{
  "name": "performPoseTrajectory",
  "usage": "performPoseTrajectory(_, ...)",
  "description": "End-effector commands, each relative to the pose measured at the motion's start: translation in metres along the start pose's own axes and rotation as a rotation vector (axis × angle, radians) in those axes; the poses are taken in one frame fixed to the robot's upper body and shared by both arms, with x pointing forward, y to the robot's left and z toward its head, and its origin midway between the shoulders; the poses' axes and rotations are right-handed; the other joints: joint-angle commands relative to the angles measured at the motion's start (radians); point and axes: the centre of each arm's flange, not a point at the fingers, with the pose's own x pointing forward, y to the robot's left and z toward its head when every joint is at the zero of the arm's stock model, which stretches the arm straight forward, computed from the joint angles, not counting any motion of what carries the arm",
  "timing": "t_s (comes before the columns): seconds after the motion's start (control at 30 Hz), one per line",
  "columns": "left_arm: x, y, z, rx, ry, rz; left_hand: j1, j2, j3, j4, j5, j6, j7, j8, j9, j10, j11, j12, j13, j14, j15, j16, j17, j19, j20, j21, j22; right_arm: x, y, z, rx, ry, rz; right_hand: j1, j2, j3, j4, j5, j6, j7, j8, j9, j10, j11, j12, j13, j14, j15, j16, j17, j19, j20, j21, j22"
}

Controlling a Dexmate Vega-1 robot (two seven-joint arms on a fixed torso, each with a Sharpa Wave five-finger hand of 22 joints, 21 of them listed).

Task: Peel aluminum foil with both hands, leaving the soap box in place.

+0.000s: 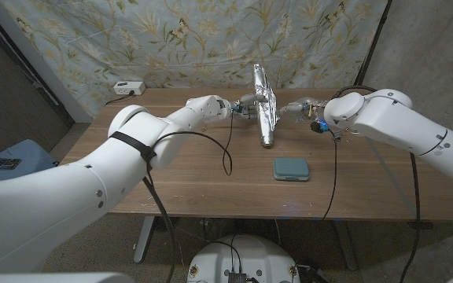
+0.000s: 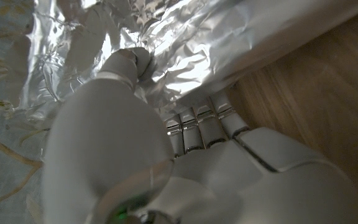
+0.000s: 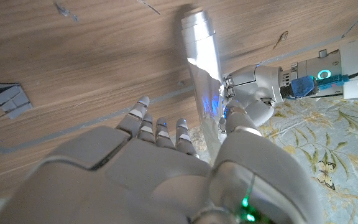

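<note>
The aluminum foil (image 1: 263, 106) hangs above the far middle of the wooden surface (image 1: 211, 173) as a crinkled, shiny straight roll, slanting down to one end near the boards. The left hand (image 1: 241, 106) reaches in from nine o'clock and grips its middle — the left wrist view shows thumb and fingers (image 2: 197, 121) pressed into the creased metal. The right hand (image 1: 299, 106) is open beside it at three o'clock. The teal, rounded soap box (image 1: 291, 168) lies at five o'clock of the foil — well apart.
</note>
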Motion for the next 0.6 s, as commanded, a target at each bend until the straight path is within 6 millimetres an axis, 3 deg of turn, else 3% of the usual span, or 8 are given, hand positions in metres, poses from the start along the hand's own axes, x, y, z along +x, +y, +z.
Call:
performPoseTrajectory(0.03, -0.001, -0.002, 0.01, 0.01, -0.019, 0.006, 0.048, 0.06, 0.025, 0.0, 0.011, 0.109, -0.096, 0.121, 0.042, 0.119, -0.108, -0.004, 0.002, 0.107, -0.1, 0.006, 0.003, -0.004, 0.0, 0.007, 0.001, 0.005, 0.006, 0.004, -0.024, 0.019, 0.046, 0.019, 0.0, 0.008, 0.003, 0.01, -0.009, 0.088, 0.006, 0.001, -0.002, 0.002, 0.005, 0.003, 0.006, 0.002, 0.003, 0.003, 0.01, -0.002, 0.003, 0.003)
performPoseTrajectory(0.6, -0.005, -0.011, 0.015, 0.022, -0.012, -0.004, 0.05, 0.057, 0.031, -0.002, 0.028, 0.113, -0.096, 0.118, 0.046, 0.125, -0.107, -0.006, 0.006, 0.111, -0.099, 0.003, 0.008, -0.008, 0.002, 0.015, -0.002, 0.007, 0.0, 0.004, -0.053, 0.056, 0.072, 0.037, -0.007, 0.01, 0.005, 0.009, -0.003, 0.088, 0.007, 0.001, 0.006, 0.002, 0.007, 0.004, 0.014, 0.002, 0.005, 0.003, 0.013, 0.0, 0.003, 0.003)
